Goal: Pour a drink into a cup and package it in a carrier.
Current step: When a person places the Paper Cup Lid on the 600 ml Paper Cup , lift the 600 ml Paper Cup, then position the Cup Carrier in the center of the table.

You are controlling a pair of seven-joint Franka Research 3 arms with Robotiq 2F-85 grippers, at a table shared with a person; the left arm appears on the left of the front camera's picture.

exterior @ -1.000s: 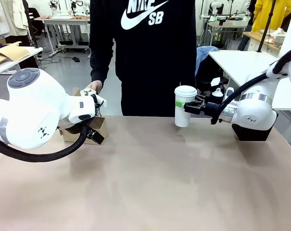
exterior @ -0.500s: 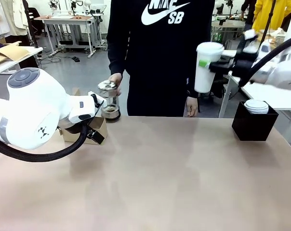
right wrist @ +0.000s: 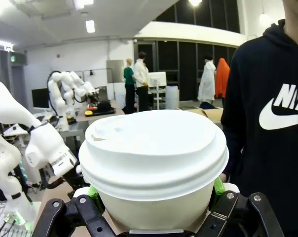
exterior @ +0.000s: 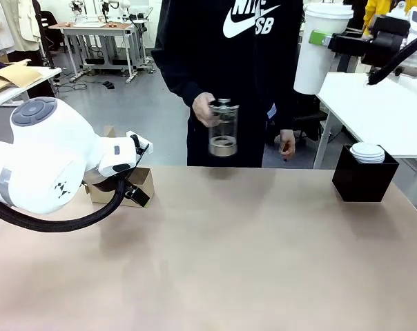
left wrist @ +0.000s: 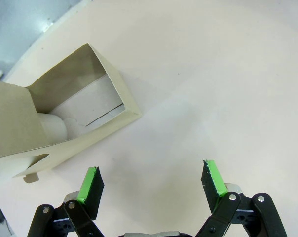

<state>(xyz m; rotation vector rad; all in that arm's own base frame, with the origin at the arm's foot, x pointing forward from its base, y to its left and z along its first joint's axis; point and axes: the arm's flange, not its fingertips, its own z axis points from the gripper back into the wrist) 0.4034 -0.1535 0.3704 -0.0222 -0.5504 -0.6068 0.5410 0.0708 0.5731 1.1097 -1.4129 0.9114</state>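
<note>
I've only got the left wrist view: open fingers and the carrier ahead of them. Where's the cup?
Observer: The right gripper holds the cup high above the table's right side.
Operator: Is it lidded?
Observer: Yes, a white lid sits on it.
Operator: And the jug?
Observer: The person's hand holds the jug in the air, above the far edge.
</note>
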